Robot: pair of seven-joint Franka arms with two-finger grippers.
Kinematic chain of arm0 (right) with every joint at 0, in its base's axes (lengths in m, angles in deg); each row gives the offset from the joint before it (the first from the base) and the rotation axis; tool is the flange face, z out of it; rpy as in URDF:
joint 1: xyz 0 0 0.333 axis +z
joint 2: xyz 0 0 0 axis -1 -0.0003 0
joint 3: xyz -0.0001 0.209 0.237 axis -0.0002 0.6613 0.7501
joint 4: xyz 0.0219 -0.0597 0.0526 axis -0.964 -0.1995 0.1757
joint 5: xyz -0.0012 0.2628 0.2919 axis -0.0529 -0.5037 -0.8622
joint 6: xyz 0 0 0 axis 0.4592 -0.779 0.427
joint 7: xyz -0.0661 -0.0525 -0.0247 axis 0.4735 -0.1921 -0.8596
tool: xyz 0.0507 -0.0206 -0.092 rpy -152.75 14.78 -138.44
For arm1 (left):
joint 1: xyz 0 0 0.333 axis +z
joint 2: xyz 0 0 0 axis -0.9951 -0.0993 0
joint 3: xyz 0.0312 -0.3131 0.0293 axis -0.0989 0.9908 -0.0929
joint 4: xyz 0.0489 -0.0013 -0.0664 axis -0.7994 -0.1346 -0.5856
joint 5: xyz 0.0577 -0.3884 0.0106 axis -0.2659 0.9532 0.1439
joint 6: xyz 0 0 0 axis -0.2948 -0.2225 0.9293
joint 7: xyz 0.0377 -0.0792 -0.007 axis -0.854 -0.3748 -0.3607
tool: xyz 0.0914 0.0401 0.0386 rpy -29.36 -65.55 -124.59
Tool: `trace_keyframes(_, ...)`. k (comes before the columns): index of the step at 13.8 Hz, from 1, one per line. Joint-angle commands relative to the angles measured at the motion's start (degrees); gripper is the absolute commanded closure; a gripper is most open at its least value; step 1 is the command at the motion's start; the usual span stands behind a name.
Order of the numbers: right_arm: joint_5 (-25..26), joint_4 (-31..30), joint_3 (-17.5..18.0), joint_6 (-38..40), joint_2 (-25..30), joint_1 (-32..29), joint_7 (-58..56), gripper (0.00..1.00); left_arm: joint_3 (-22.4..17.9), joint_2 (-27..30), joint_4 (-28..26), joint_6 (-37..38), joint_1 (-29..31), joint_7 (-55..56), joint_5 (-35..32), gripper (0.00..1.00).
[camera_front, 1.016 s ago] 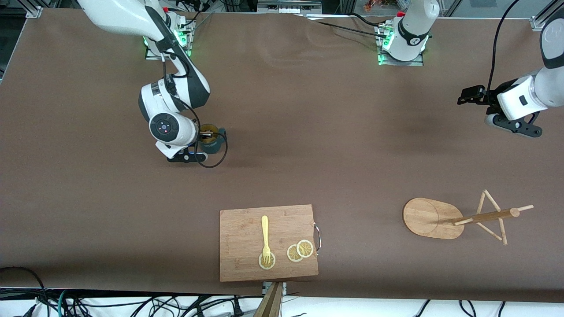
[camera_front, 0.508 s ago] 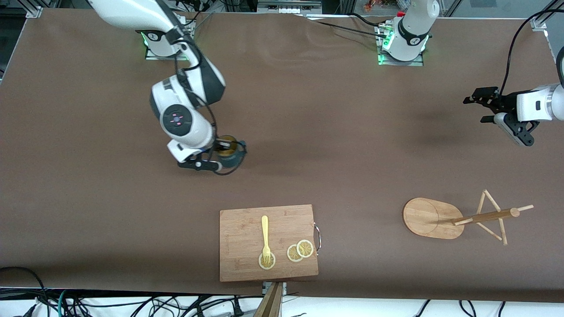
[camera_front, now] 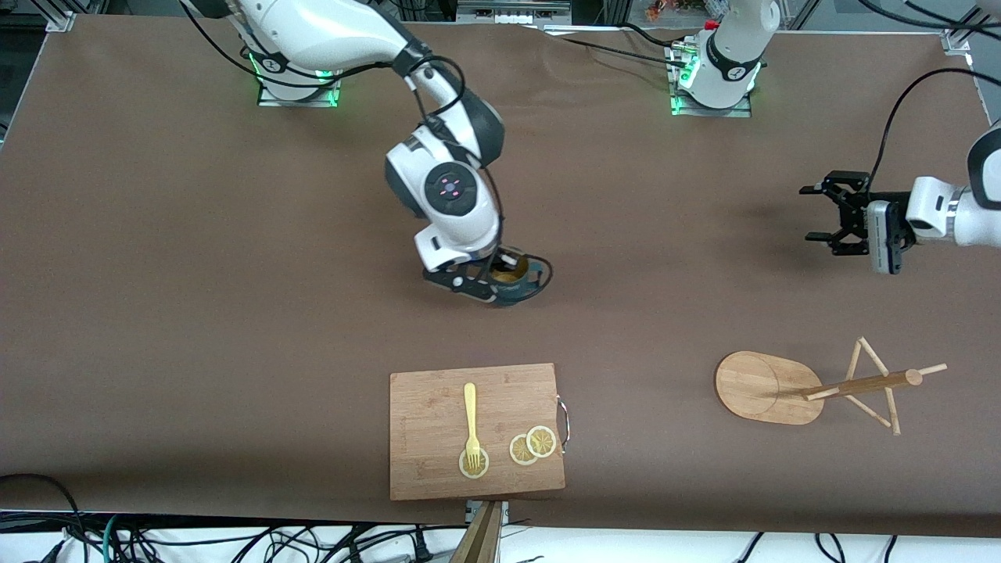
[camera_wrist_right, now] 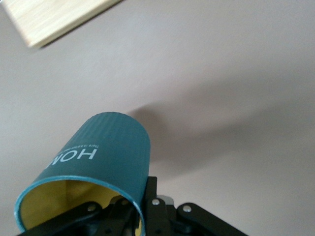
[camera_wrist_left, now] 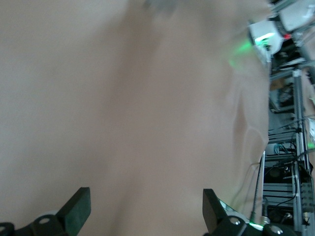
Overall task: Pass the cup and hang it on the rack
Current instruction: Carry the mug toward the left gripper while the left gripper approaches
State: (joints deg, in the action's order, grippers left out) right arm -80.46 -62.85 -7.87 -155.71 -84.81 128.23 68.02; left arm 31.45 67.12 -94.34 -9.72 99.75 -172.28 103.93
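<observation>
My right gripper (camera_front: pixel 500 283) is shut on the rim of the dark teal cup (camera_front: pixel 516 283) and holds it above the middle of the table. In the right wrist view the ribbed cup (camera_wrist_right: pixel 106 147) hangs tilted, its yellowish inside showing, with one finger (camera_wrist_right: pixel 165 209) outside its wall. The bamboo rack (camera_front: pixel 790 385) lies near the left arm's end, its oval base toward the middle and its pegs (camera_front: pixel 876 383) spread. My left gripper (camera_front: pixel 821 213) is open and empty, in the air over the table above the rack's end; its fingertips (camera_wrist_left: pixel 78 209) show with only bare table between them.
A wooden cutting board (camera_front: pixel 438 469) with a yellow fork (camera_front: pixel 471 418) and lemon slices (camera_front: pixel 532 446) lies near the front edge, nearer the camera than the cup. Its corner shows in the right wrist view (camera_wrist_right: pixel 54 17). Arm bases stand along the top edge.
My right arm has carried the cup from the right arm's end toward the middle of the table. My left gripper has turned and moved a little toward the middle.
</observation>
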Motion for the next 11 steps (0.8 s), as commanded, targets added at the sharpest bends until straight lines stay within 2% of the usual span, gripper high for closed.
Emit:
trace_keyframes(1, -2.5, 7.3, -0.2, 0.6, -4.4, 5.2, 6.7, 1.00, 0.4, -3.4, 0.5, 2.3, 0.6, -11.3, 6.3, 0.00)
trace_keyframes(3, -4.6, 8.6, -0.2, 0.5, -5.9, 7.6, 11.3, 1.00, 0.8, -6.1, 0.4, 2.9, 0.0, -17.7, 10.5, 0.00)
trace_keyframes(8, -11.2, 8.7, -0.2, -2.9, -7.9, 11.1, 13.6, 1.00, 6.3, -14.1, 0.4, 2.6, 0.0, -34.1, 19.6, 0.00)
trace_keyframes(11, -14.5, 8.7, 0.1, -4.1, -9.8, 11.9, 12.9, 1.00, 7.7, -17.2, 0.5, 2.1, -0.5, -39.0, 23.2, 0.00)
